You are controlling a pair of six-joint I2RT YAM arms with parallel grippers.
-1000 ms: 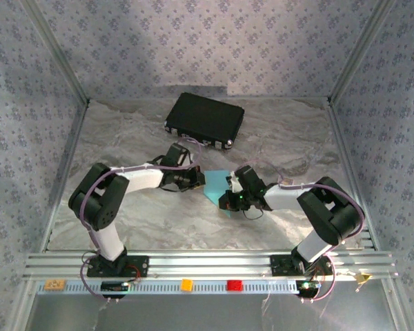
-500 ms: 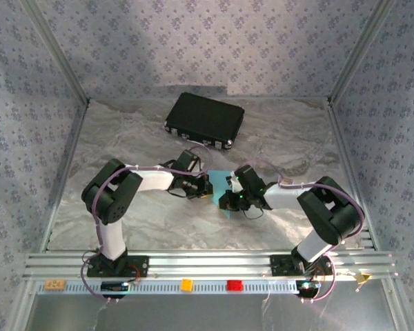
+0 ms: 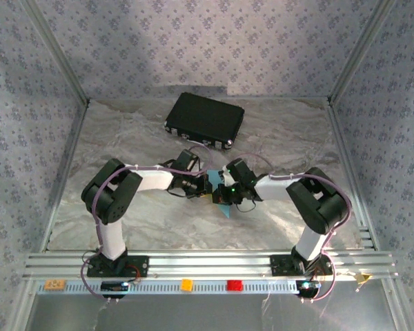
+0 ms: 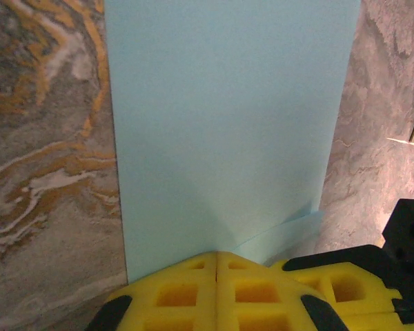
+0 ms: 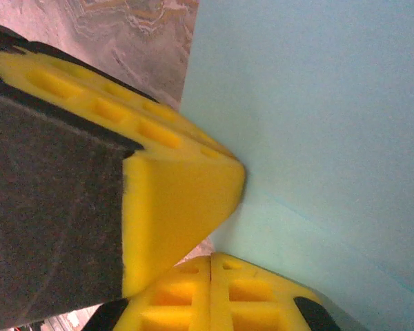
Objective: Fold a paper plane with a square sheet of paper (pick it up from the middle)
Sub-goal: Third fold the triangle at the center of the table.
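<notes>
Both arms converge on the light blue sheet of paper (image 4: 228, 124), which lies flat on the marbled counter (image 3: 124, 138), midway between the arms and well in front of the black case (image 3: 205, 118).

Compared with a second ago, the left arm has swung inward and the right arm has reached further across the sheet. The top view now shows only a blue strip behind and between the grippers and a pointed corner (image 3: 225, 209) in front of them.

The left end effector (image 4: 216, 258) is closed, its yellow fingertips meeting at the near edge of the paper. The right end effector (image 5: 211, 265) is likewise closed, its tips on the blue surface. The left fingertip (image 5: 193, 193) lies just beside it, almost touching.

Whether either pair pinches a layer or merely presses on it cannot be told.

A thin second layer (image 4: 283, 234) projects from under the sheet's lower right edge, so at least one fold appears to be in place.

The closing-in suggests a crease is being pressed or a flap set. No dart shape is evident, so the folding seems to be at an early or middle stage.
</notes>
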